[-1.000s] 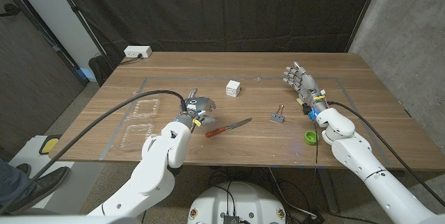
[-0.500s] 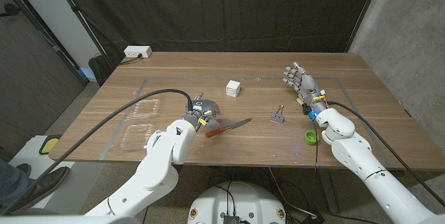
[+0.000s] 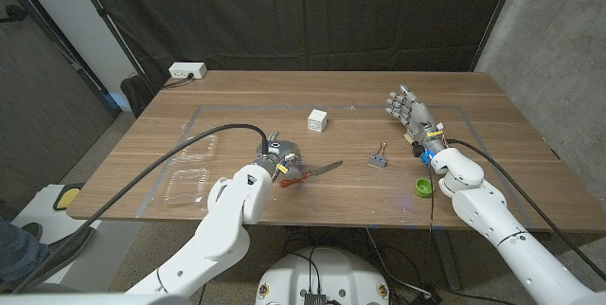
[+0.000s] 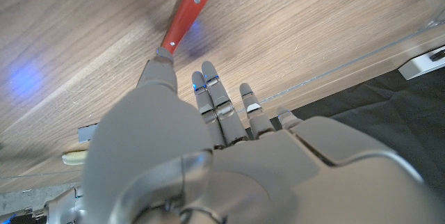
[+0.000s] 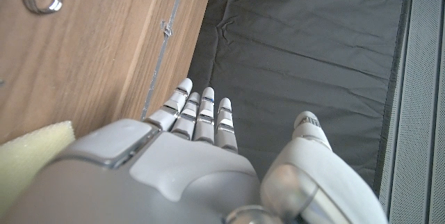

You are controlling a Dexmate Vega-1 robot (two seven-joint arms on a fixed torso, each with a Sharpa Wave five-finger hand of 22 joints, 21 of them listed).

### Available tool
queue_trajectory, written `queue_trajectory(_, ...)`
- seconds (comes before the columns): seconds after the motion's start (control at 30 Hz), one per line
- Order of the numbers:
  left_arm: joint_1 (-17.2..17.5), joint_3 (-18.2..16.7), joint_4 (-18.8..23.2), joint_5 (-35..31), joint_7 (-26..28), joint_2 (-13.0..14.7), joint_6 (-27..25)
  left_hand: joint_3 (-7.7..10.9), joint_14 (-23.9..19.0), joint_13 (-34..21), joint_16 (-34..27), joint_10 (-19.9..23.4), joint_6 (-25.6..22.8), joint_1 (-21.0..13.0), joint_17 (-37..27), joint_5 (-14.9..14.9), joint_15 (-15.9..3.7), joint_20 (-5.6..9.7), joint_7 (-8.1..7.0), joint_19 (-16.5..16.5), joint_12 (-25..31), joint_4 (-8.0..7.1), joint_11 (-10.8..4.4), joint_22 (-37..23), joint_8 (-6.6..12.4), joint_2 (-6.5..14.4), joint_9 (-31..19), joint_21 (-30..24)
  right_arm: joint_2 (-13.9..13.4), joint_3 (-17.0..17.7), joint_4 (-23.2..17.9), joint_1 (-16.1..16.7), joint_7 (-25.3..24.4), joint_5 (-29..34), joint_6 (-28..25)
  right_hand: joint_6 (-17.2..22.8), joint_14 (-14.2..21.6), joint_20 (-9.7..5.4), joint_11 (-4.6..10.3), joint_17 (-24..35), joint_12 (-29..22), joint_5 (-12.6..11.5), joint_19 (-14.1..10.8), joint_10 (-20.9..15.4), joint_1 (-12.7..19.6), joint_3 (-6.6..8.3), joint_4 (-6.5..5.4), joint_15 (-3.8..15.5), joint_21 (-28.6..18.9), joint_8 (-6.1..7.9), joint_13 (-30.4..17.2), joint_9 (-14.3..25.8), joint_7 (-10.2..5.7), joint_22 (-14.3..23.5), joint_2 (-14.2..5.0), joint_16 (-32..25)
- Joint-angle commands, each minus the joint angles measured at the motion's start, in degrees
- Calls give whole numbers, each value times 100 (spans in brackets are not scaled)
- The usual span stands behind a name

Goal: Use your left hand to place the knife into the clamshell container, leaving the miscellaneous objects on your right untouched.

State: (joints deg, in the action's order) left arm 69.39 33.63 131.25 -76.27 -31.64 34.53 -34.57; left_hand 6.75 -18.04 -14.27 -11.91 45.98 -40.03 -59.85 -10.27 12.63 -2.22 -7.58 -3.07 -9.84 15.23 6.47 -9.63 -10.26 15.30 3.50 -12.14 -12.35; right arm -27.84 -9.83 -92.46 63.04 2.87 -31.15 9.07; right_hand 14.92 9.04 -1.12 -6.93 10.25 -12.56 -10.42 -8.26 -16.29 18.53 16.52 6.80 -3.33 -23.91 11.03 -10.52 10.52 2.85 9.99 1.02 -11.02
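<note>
The left hand [image 3: 281, 158] has slid toward three o'clock onto the knife [image 3: 309, 172], fingers partly open, holding nothing, so grasping seems next.

Red-handled knife [image 3: 309, 173], clear clamshell container [image 3: 192, 172], white cube [image 3: 318, 120], green cap [image 3: 423, 188], brown wooden table [image 3: 511, 144].
</note>
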Motion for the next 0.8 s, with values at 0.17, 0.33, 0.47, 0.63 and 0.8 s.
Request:
queue_trajectory(0.17, 31, 57, -162, -93, -77, -204, -25, 31, -45, -49, 2, 139, -127, -11, -26, -38, -140, -30, 134, -169, 8, -11, 45, -17, 44, 10, -1, -22, -6, 3, 38, 19, 49, -42, -39, 23, 37, 42, 5, 21, 0, -52, -21, -46, 34, -47, 0, -21, 23, 7, -23, 32, -28, 23, -37, 4)
queue_trajectory(0.33, 10, 147, -251, -257, -57, -293, -100, 40, -74, -61, -3, 134, -126, -32, -24, -44, -150, -43, 126, -133, 0, -4, 52, -17, 34, 22, 2, -27, -11, 12, 45, 37, 69, -56, -30, 24, 44, 49, 13, 20, -2, -52, -24, -54, 36, -50, 3, -15, 32, 8, -23, 32, -32, 23, -35, 3)
queue_trajectory(0.47, 36, 237, -307, -542, -10, -373, -189, 44, -99, -69, -7, 149, -149, -45, -22, -49, -146, -41, 129, -111, 1, 0, 48, -17, 37, 25, 4, -29, -11, 20, 56, 47, 84, -72, -24, 28, 47, 52, 7, 21, -1, -51, -25, -52, 32, -54, 1, -17, 38, 10, -23, 32, -30, 23, -34, 2)
queue_trajectory(0.63, 74, 254, -374, -728, 33, -462, -241, 50, -104, -78, -3, 151, -161, -60, -21, -54, -141, -66, 151, -85, -4, 5, 49, -16, 34, 31, 7, -31, -17, 24, 63, 61, 106, -86, -24, 31, 50, 57, 9, 21, 0, -51, -23, -50, 30, -57, 1, -20, 46, 11, -23, 33, -29, 24, -32, 1)
queue_trajectory(0.8, 94, 222, -412, -658, 91, -489, -176, 55, -99, -87, 4, 147, -154, -71, -21, -59, -140, -80, 143, -73, -10, 7, 61, -16, 24, 38, 10, -28, -26, 37, 21, 101, 84, -75, -13, 29, 50, 57, 1, 21, -3, -51, -19, -59, 27, -61, 1, -20, 55, 10, -23, 33, -30, 24, -30, 2)
